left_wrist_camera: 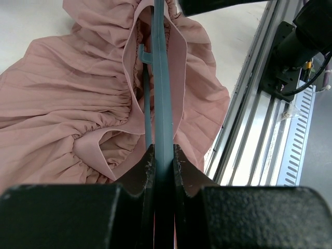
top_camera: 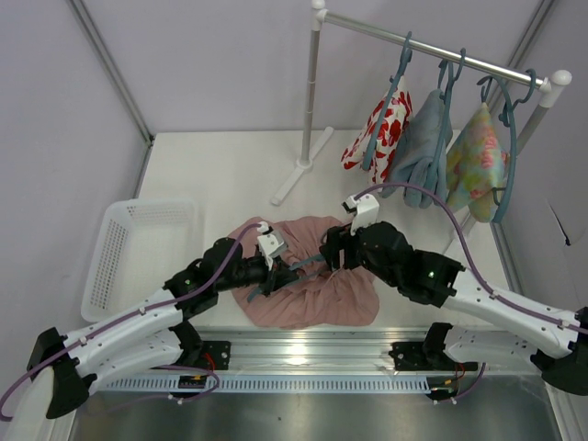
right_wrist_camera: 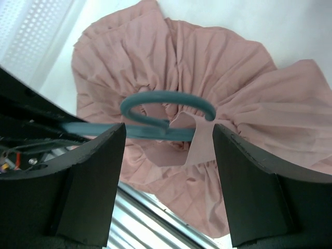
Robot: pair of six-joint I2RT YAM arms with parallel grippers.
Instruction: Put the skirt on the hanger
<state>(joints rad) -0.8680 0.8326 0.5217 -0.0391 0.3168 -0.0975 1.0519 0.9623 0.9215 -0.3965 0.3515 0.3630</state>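
- White counter (top_camera: 220, 175) carries the dusty-pink skirt (top_camera: 317, 294), spread near the front edge between both arms.
- Left fingers (left_wrist_camera: 142, 174) clamp the teal hanger (left_wrist_camera: 162, 104), its bar running into the skirt's waistband.
- Right fingers (right_wrist_camera: 88, 176) stand apart, flanking the hanger's hook.

The hanger (right_wrist_camera: 166, 95) hook spans the gap of the right pincer (right_wrist_camera: 168, 136); basket (top_camera: 106, 266) blocks leftward, rack (top_camera: 310, 101) behind.
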